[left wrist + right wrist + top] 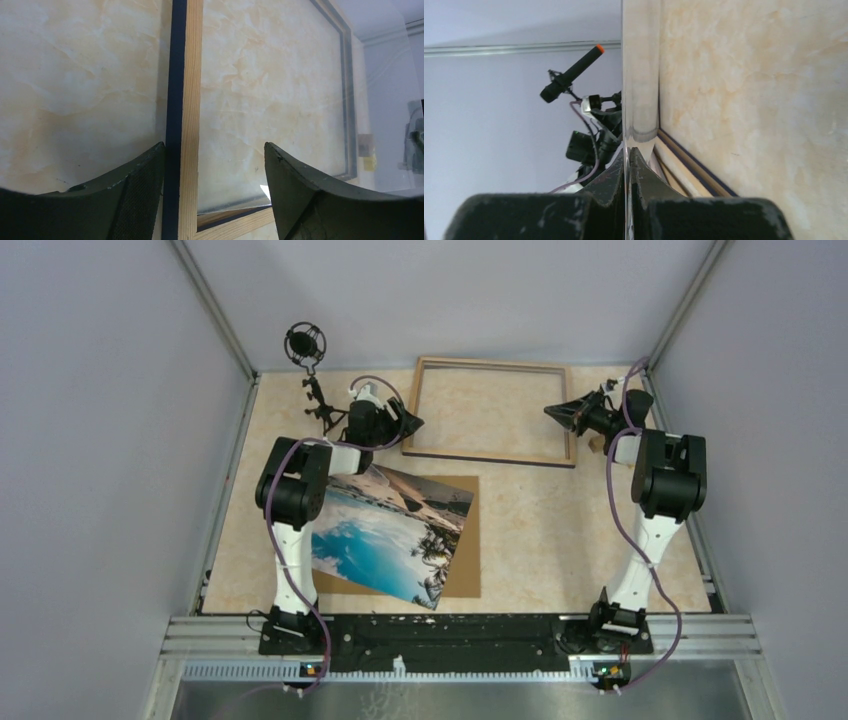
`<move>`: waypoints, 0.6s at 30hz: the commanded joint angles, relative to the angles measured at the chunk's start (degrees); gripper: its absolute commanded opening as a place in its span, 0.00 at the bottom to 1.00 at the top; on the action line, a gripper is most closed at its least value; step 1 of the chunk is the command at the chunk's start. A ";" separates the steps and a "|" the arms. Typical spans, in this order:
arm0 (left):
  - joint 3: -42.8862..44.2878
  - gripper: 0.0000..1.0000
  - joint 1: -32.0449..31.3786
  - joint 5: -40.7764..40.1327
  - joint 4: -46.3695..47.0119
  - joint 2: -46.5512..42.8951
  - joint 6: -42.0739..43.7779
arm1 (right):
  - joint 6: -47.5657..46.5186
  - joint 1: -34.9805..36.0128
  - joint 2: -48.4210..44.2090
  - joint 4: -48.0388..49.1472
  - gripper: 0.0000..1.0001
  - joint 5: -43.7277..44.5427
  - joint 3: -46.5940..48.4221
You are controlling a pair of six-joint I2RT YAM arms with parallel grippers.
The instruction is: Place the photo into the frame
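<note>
The frame (490, 457) lies flat at the back middle of the table, light wood up and dark blue on its outer side. My left gripper (410, 426) is open at its left end, and its fingers straddle the left rail (191, 100) near a corner without touching it. My right gripper (552, 412) is at the frame's right end, shut (628, 150) on the edge of a clear pane (639, 75) that stands tilted up off the frame (684, 170). The photo (385, 530) lies askew on a brown backing board (468, 560) in front of the left arm.
A microphone on a small stand (306, 345) is at the back left corner, just behind the left gripper. Grey enclosure walls close in the table on three sides. A small pale block (597, 445) sits next to the right arm's wrist.
</note>
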 commanded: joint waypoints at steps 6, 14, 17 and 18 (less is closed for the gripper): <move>-1.90 0.80 0.54 3.64 6.68 -0.84 -2.22 | 5.76 -0.36 1.75 9.57 0.00 -3.86 -0.18; -2.19 0.82 0.63 4.25 7.58 -0.84 -2.46 | -13.33 -0.42 2.02 -16.42 0.00 0.04 4.15; -2.24 0.82 0.67 4.15 7.65 -0.85 -2.47 | -12.67 -0.33 2.19 -15.64 0.00 -1.95 4.34; -2.30 0.82 0.70 4.16 7.69 -0.86 -2.40 | -11.32 -0.38 2.44 -13.94 0.00 -3.21 4.09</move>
